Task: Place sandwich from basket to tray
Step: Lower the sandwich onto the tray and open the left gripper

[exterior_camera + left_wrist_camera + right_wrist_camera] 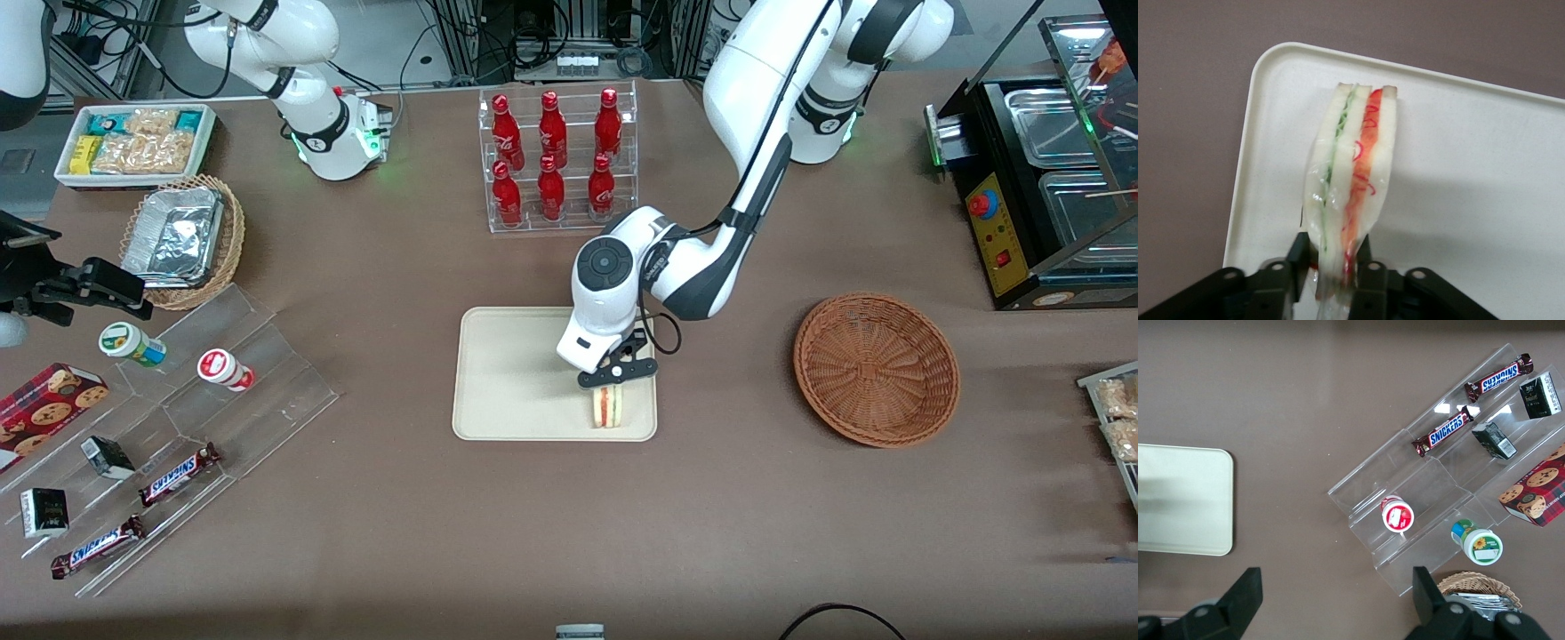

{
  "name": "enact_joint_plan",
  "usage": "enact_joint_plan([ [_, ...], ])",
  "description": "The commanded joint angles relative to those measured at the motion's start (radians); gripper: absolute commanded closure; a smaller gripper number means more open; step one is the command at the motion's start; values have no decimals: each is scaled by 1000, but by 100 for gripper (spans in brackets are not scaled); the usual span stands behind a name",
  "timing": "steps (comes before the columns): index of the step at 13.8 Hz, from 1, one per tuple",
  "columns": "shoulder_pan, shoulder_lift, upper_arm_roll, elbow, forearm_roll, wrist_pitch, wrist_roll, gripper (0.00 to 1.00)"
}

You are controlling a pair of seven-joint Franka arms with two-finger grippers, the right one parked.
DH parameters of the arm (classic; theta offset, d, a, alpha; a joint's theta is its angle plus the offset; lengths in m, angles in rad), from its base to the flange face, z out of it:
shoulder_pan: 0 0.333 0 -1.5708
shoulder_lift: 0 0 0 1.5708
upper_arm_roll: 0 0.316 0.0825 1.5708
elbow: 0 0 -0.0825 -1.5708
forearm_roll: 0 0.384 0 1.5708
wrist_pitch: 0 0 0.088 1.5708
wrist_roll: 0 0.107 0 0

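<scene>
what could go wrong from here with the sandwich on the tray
The sandwich stands on its narrow edge, pinched by the hand at one end only; once released it may tip flat. It also sits close to the rim of the tray at the corner nearest the front camera, on the side toward the basket, so a topple could carry it onto the table. Its clear wrap looks bunched between the fingers and might cling as they open.
</scene>
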Motion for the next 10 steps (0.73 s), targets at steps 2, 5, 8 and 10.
enact_joint_plan([
  [2, -18, 3, 18, 26, 19, -12, -10, 0],
  [5, -3, -52, 24, 26, 18, -73, -15, 0],
  [8, 14, -180, 71, 14, 16, -181, -62, 0],
  [10, 42, -252, 105, 9, 8, -233, -59, 0],
])
